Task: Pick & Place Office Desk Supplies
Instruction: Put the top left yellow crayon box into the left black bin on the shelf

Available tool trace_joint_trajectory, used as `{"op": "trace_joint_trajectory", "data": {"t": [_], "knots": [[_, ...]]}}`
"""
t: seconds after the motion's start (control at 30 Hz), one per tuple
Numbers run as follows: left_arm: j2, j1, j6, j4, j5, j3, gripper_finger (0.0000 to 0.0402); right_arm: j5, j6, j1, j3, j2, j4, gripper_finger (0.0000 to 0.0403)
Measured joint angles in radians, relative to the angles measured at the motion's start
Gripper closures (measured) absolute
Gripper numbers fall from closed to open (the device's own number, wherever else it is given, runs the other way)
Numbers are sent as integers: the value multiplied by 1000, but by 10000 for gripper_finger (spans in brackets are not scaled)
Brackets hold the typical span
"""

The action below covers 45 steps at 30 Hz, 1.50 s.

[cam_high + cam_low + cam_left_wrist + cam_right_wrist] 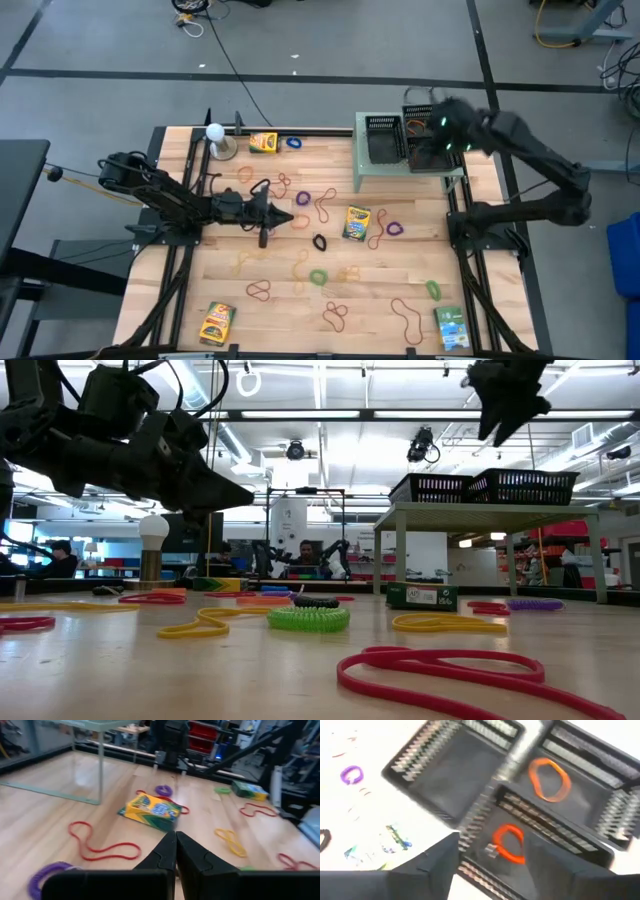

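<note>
Right gripper [490,852] first: I have it hovering over the black mesh trays [385,140] on the pale green raised stand [362,170] at the far right of the wooden desk [280,310], fingers spread apart with nothing between them. Through its wrist camera I see two orange rubber-band loops lying in the tray compartments below, one [509,842] straight under the fingers and another [550,780] in the compartment beyond it.

My left gripper [176,855] sits low over the middle-left of the desk, fingers pressed together and holding nothing.

Supplies are scattered across the desk. I count four small yellow-green crayon boxes lying flat: one [263,142] near the far edge beside the white ball on its small stand [215,135], one [356,222] in the middle, one [216,322] at the near left, and a greener one [451,327] at the near right. Thin loops lie all around them: a red squiggled band [102,847] just ahead of the left gripper, a purple coiled band [392,228] right of the middle box, a black one [319,241], a green coiled one [318,276], a blue one [293,143] beside the far box, and red ones towards the near edge.
</note>
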Motion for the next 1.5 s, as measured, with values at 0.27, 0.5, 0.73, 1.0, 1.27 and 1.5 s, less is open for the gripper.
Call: {"op": "trace_joint_trajectory", "data": {"t": [0.27, 0.5, 0.73, 1.0, 1.27, 1.5], "knots": [[0, 2, 1, -7, 57, 0, 392, 214, 100, 461, -286, -90, 404, 347], [-1, 2, 42, -25, 214, 33, 395, 318, -58, 708, -617, -65, 1097, 384], [-1, 3, 45, -257, 209, 99, 393, 314, -146, 786, -864, -26, 1592, 380], [-90, 21, 63, -676, -9, 268, 393, 314, -223, 787, -903, -28, 1672, 396], [-159, 236, 146, -1244, -243, 529, 366, 313, -245, 787, -903, -28, 1681, 387], [-39, 517, 241, -1428, -268, 685, 305, 312, -248, 787, -903, -28, 1685, 391]]}}
